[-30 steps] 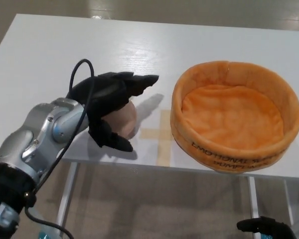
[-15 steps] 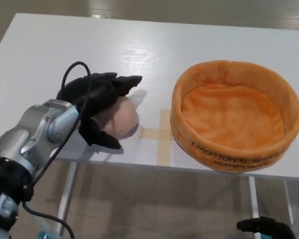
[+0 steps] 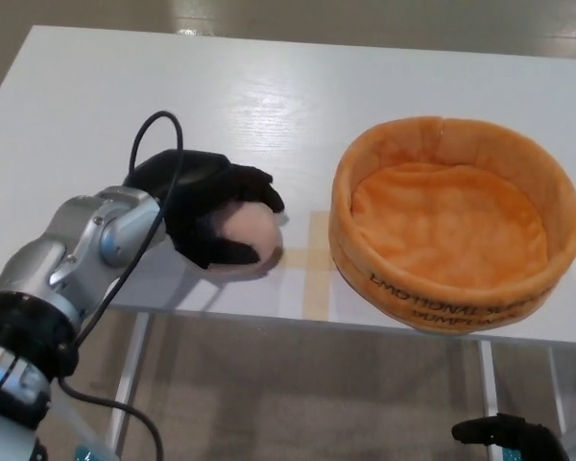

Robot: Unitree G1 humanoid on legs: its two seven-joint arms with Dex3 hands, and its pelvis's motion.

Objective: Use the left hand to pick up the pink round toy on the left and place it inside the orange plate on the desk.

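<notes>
You had the black fingers (image 3: 254, 179) of the left hand (image 3: 206, 206) curled over the top of the pale pink round soft toy (image 3: 253, 227), with the thumb hooked under its near side, so the hand was clenched around the toy. The toy sat inside that curl, only its right face showing past the fingertips. It looked to be resting on the white desk (image 3: 96, 106) or barely clear of it; you could not tell which from this view. So the grasp seemed made, but the lift, the carry and the release were all left to do. To the right of the fingertips, near but apart, stood the orange plush round plate (image 3: 400, 284), holding nothing. Your right hand (image 3: 507, 438) showed only at the bottom edge, its fingers too cropped to judge.
</notes>
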